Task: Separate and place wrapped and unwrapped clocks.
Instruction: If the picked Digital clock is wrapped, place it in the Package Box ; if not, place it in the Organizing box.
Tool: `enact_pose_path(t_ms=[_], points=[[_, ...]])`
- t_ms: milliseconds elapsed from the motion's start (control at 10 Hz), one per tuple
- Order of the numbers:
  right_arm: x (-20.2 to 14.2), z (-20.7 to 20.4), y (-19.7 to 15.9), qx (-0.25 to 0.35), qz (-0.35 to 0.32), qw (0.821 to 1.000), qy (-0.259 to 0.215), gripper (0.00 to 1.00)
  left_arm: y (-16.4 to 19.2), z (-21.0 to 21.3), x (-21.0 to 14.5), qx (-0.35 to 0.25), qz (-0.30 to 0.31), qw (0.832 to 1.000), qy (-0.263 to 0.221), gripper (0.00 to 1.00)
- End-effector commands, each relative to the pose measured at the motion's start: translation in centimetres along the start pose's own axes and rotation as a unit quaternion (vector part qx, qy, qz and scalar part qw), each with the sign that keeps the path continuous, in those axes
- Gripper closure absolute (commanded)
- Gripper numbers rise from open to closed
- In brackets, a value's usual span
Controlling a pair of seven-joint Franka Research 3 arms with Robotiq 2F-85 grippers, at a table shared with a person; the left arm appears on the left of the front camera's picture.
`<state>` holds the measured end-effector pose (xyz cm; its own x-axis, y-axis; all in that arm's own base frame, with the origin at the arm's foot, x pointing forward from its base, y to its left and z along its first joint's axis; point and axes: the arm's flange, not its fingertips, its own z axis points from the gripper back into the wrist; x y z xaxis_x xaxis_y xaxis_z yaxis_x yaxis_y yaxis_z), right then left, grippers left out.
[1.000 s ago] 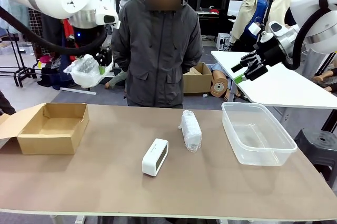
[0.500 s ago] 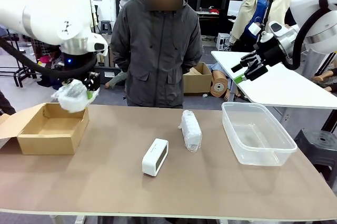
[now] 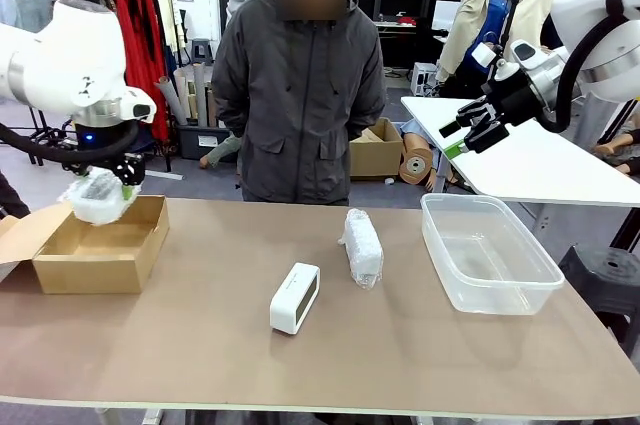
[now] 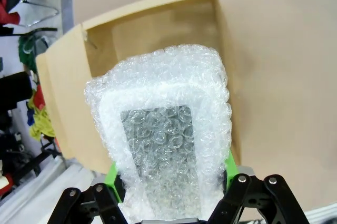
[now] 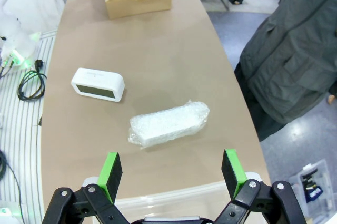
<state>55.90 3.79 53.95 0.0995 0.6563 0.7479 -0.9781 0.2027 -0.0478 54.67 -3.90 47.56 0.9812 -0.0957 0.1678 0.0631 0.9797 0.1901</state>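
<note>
Left gripper [image 3: 112, 183] clamped on white oblong clock bundled in crinkly bubble film [image 3: 96, 199]. It has swung left and lower since half a second ago, now hanging over open brown cardboard box [image 3: 98, 267]. Wrist view: green pads [image 4: 112, 174] pinch bundle's sides, box interior beneath.

Right gripper [image 3: 457, 139] unmoved, raised beyond large clear plastic tub [image 3: 492, 290], fingers wide apart, nothing between.

Second film-wrapped white clock [image 3: 362, 246] and bare smooth white rounded-rectangular clock [image 3: 296, 297] lie where they were mid-table, near each other, not touching.
</note>
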Motion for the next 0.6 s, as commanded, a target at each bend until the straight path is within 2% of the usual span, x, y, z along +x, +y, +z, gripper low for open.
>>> enact_pose_path(t_ms=[0,100,200,300,500], points=[[0.1,0.1,0.0,-0.002,0.002,1.0,0.0,0.0,1.3,-0.2,1.0,0.007,-0.018,0.999,-0.026,1.0],[0.1,0.1,0.0,-0.002,0.002,1.0,0.0,0.0,1.9,-0.3,1.6,0.017,-0.018,0.999,-0.025,1.0],[0.1,0.1,0.0,-0.002,0.002,1.0,0.0,0.0,2.0,-0.2,2.5,-0.017,-0.032,0.999,-0.015,1.0],[0.1,0.1,0.0,-0.002,0.002,1.0,0.0,0.0,1.6,-0.8,0.8,0.005,-0.006,1.0,-0.015,1.0],[0.1,0.1,0.0,-0.002,0.002,1.0,0.0,0.0,1.6,-0.8,0.8,0.005,-0.006,1.0,-0.015,1.0]])
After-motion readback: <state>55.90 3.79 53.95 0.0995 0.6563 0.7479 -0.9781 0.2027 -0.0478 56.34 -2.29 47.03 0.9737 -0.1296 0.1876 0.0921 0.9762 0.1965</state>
